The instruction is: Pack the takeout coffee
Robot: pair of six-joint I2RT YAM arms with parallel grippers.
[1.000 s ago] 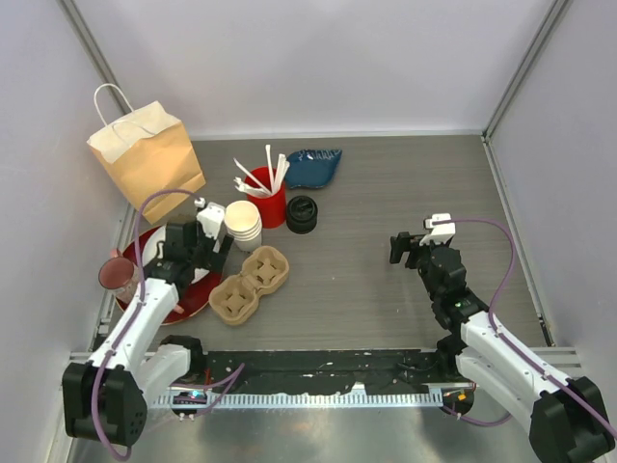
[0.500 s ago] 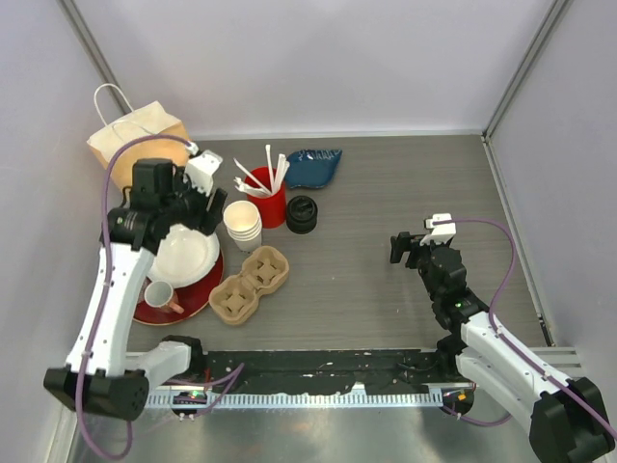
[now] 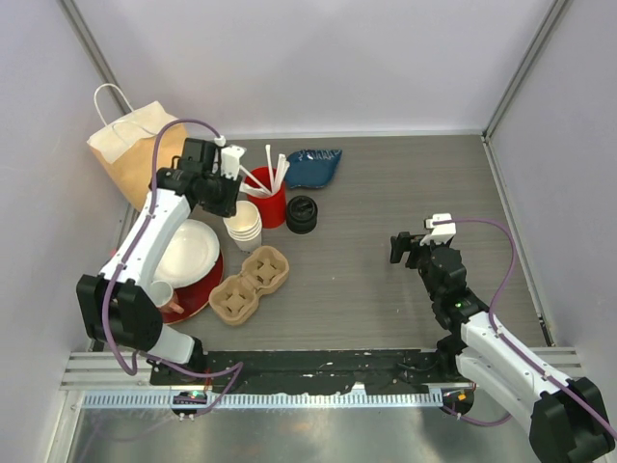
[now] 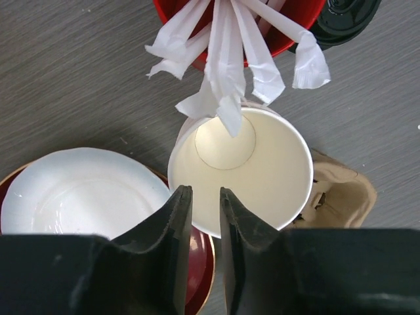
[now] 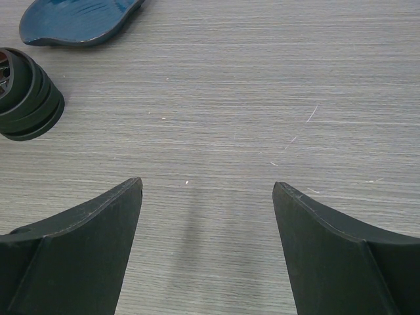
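The takeout coffee shows as a stack of cream paper cups (image 3: 243, 224), open-topped and without lids, beside a separate stack of black lids (image 3: 302, 214). My left gripper (image 3: 229, 198) hovers over the near rim of the top cup (image 4: 262, 177). Its jaws (image 4: 205, 191) stand a narrow gap apart with nothing between them. A red cup (image 3: 270, 204) of white paper-wrapped sticks stands just behind the stack, and the sticks droop over the cup's near rim. My right gripper (image 3: 397, 248) rests low over bare table at the right, open wide and empty (image 5: 207, 184).
A two-hole pulp carrier (image 3: 251, 283) lies in front of the cups. A white plate (image 3: 188, 253) on a red plate (image 3: 198, 299) and a mug (image 3: 162, 294) sit at the left. A brown paper bag (image 3: 149, 164) stands at the back left, a blue dish (image 3: 313, 166) behind the lids.
My left arm swung from over the plates to the back, then right over the cup stack. Its jaws went from wide open to a narrow gap. The right arm stayed still.
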